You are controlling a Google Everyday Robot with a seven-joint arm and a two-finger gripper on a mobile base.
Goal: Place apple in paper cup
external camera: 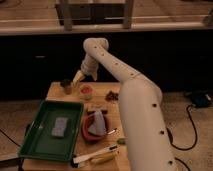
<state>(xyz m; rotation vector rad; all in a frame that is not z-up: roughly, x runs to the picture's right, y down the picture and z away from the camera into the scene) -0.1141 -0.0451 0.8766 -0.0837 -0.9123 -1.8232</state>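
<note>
hovering gripper (78, 76) just left of cup (86, 92), apple (86, 91) inside it; fingers' opening — cannot tell.

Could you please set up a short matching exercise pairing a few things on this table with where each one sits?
Things:
1. apple
2. gripper
3. green tray
4. red-brown bowl

Places:
A. front left of the table
B. just right of the tray
C. inside the paper cup
D. above the table's far edge, between the brown cup and the paper cup

Pairs: 1-C, 2-D, 3-A, 4-B
</note>
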